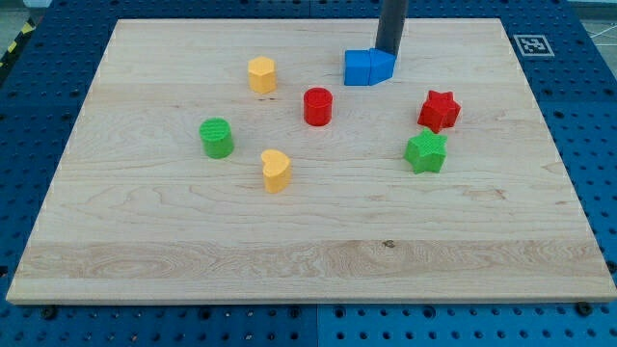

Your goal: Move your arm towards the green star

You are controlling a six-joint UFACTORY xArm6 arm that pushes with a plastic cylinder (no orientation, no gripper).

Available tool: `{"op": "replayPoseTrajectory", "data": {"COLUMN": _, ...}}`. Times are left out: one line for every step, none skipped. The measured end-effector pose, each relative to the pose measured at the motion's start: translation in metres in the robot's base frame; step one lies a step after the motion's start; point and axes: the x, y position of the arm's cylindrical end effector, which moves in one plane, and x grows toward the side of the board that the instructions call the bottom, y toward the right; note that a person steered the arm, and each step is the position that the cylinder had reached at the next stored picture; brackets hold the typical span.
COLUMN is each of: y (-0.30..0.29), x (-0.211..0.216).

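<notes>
tip point(387, 52) was seen at upper centre of frame, touching the back of the blue block point(369, 67) | claw: none fitted, so no clenched or released state could be told | green star point(425, 151) was located right of centre on the wooden surface point(308, 260), just below the red star point(439, 110), well apart from the tip

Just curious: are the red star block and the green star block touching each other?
Touching. The camera view shows no bare wood between the red star block and the green star block.
</notes>
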Motion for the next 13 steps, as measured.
{"op": "replayPoseTrajectory", "data": {"y": 0.0, "x": 0.004}}
{"op": "replayPoseTrajectory", "data": {"y": 0.0, "x": -0.002}}
{"op": "replayPoseTrajectory", "data": {"y": 0.004, "x": -0.031}}
{"op": "replayPoseTrajectory", "data": {"y": 0.026, "x": -0.034}}
{"op": "replayPoseTrajectory", "data": {"y": 0.057, "x": -0.035}}
{"op": "replayPoseTrajectory", "data": {"y": 0.075, "x": -0.016}}
{"op": "replayPoseTrajectory", "data": {"y": 0.086, "x": 0.009}}
{"op": "replayPoseTrajectory", "data": {"y": 0.098, "x": 0.032}}
{"op": "replayPoseTrajectory", "data": {"y": 0.109, "x": 0.048}}
{"op": "replayPoseTrajectory", "data": {"y": 0.114, "x": 0.069}}
{"op": "replayPoseTrajectory", "data": {"y": 0.114, "x": 0.088}}
{"op": "replayPoseTrajectory", "data": {"y": 0.114, "x": 0.108}}
{"op": "replayPoseTrajectory", "data": {"y": 0.114, "x": 0.13}}
